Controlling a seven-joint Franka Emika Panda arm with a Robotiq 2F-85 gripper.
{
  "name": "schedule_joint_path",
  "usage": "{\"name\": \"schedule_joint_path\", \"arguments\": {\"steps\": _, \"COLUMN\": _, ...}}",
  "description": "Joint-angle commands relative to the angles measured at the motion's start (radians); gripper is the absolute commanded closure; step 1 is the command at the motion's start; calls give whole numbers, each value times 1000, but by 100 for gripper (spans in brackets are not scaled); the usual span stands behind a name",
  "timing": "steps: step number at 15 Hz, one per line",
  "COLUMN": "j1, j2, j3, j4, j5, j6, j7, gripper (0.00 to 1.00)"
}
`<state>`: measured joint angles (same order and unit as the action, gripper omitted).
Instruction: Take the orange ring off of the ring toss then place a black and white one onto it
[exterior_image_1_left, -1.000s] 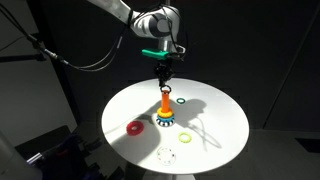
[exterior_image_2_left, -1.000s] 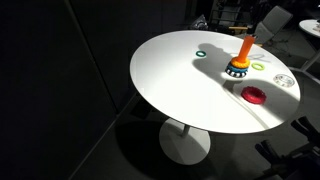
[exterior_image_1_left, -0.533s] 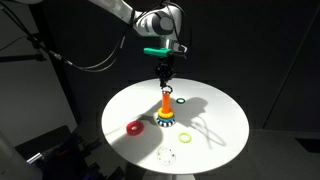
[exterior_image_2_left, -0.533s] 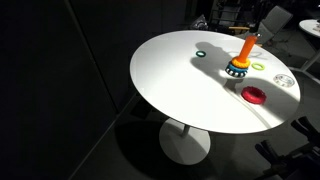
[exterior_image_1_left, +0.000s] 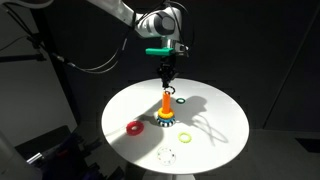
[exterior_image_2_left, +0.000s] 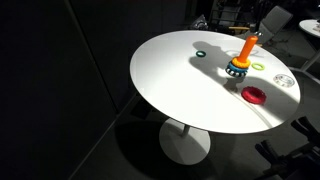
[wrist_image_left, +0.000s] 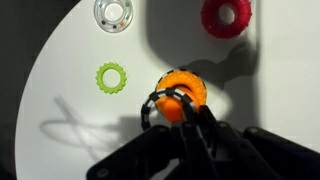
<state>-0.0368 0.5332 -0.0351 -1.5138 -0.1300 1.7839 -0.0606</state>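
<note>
My end effector (wrist_image_left: 188, 112) looks dark and matt; I cannot tell if it is plastic or metal. The table (wrist_image_left: 60, 60) has a white, smooth top with a matt finish, and the shadows on it are distinct, without reflections. The ring toss (wrist_image_left: 190, 85) seems to be smooth orange plastic with a slight shine. The orange ring (wrist_image_left: 226, 15) is red-orange plastic, rather matt. The black and white one (wrist_image_left: 150, 106) looks like hard plastic too. The green ring (wrist_image_left: 111, 77) is plastic with a toothed edge. The clear ring (wrist_image_left: 115, 13) is translucent and glossy.
</note>
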Motion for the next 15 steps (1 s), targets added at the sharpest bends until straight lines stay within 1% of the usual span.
{"name": "schedule_joint_path", "arguments": {"steps": 1, "j1": 17, "j2": 27, "j3": -9, "j4": 51, "j5": -27, "j6": -30, "j7": 22, "gripper": 95}}
{"name": "schedule_joint_path", "arguments": {"steps": 15, "j1": 42, "j2": 38, "j3": -6, "j4": 36, "j5": -55, "j6": -30, "j7": 25, "gripper": 95}}
